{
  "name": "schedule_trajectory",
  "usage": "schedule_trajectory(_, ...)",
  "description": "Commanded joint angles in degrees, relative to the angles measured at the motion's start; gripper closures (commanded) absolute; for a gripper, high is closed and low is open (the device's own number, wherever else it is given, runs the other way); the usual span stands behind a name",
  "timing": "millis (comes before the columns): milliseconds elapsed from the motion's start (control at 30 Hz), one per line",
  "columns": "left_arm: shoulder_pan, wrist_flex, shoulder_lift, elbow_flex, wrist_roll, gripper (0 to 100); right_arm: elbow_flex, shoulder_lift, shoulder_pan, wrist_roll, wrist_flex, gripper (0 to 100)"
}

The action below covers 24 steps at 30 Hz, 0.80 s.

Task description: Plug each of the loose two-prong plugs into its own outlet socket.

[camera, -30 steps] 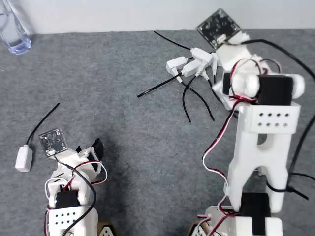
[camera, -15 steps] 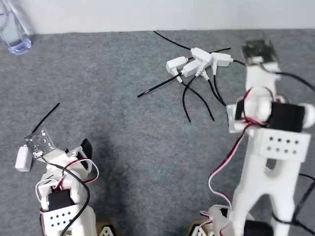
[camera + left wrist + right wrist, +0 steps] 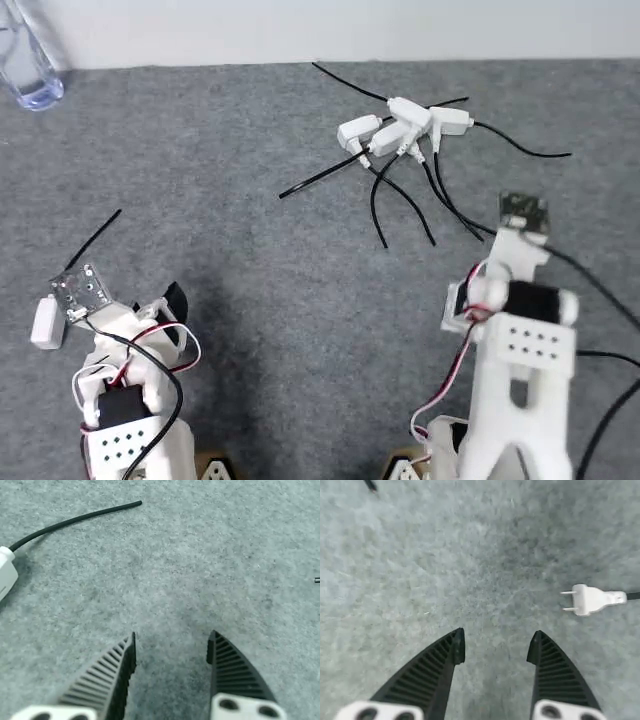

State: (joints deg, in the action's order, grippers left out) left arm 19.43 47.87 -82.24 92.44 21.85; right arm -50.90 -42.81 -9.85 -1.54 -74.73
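- The left gripper [image 3: 172, 640] is held released, jaws spread above the grey mat [image 3: 200, 555].
- The right gripper [image 3: 497, 637] is released too; 1 two-prong plug [image 3: 590, 600] is seen near it.
- A cluster of white plugs [image 3: 400, 125] is laid at the far middle.
- 1 white corded piece [image 3: 46, 322] lies beside the left arm.
- A clear container [image 3: 25, 60] is placed far left; its content cannot be told.

On the bench [image 3: 250, 250], a cluster of plugs [image 3: 400, 130] lies at the far side, beyond the right arm [image 3: 520, 340]. One corded connector [image 3: 45, 322] lies alone just left of the left arm [image 3: 130, 370]. A container [image 3: 25, 65] stands in the far left corner.
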Motion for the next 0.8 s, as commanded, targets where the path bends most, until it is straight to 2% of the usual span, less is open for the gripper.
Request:
schedule_trajectory(0,0.35,-0.79,-0.62,-3.21,-0.53,78,-10.02,-3.82,-0.57,-0.62,11.38,80.5)
schedule_trajectory(100,0.44,-0.7,-0.62,-3.03,-5.01,78,-16.26,-5.93,-0.57,-0.53,16.66,80.5)
schedule_trajectory(267,3.25,2.64,-0.62,-3.38,-20.84,78,-23.56,-8.31,-0.66,0.44,22.37,80.5)
schedule_trajectory(333,4.04,3.16,-0.62,-4.09,-22.15,78,-25.67,-8.84,-0.66,3.08,24.57,80.5)
schedule_trajectory(433,4.66,9.58,-0.62,-7.6,-23.91,78,-26.02,-8.84,-0.57,3.78,24.66,80.5)
schedule_trajectory(600,15.3,13.98,-0.18,-20.44,-32.09,78,-26.02,-8.84,-0.57,3.96,24.92,80.4)
schedule_trajectory(667,17.49,20.13,-0.18,-28.35,-32.62,78,-26.02,-8.84,-0.57,3.96,25.01,80.3)
schedule_trajectory(767,17.85,33.67,-0.09,-41.36,-35.25,78,-26.11,-8.84,-0.57,4.04,25.01,80.2)
